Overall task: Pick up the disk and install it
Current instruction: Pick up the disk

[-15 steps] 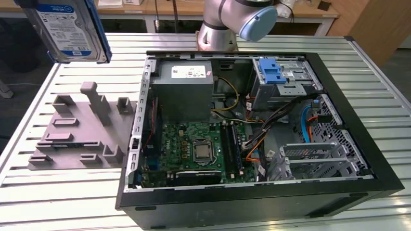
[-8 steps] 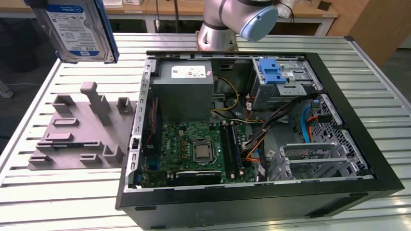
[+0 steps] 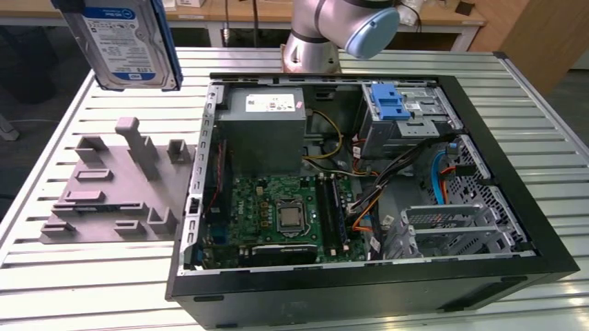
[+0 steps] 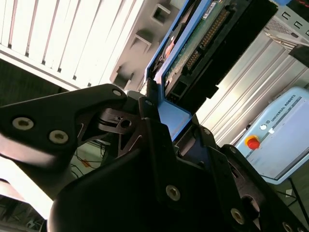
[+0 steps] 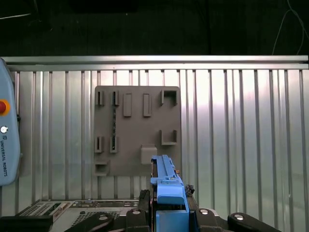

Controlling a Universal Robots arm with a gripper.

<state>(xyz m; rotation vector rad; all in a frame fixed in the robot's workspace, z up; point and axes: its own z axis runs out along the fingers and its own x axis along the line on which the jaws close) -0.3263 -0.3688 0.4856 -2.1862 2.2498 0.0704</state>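
Above the holder plate (image 3: 110, 186): the disk (image 3: 129, 45) hangs on edge with its label showing, at the exterior view's far left, clear of the plate's posts.
Gripper (image 4: 170, 121): clamped on one end of the disk's blue carrier frame, which leaves the rest of the body free.
Holder plate: grey, with slots and posts, apparently made to stand parts upright.
Computer case (image 3: 368, 289): just right of the plate, lying on its side and open, so its bays face up.
Table (image 3: 83, 289): slatted metal under both.

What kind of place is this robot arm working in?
Probably a robotics lab or test bench: the arm works at a slatted metal table with an opened desktop computer case, a grey parts fixture and a teach pendant.
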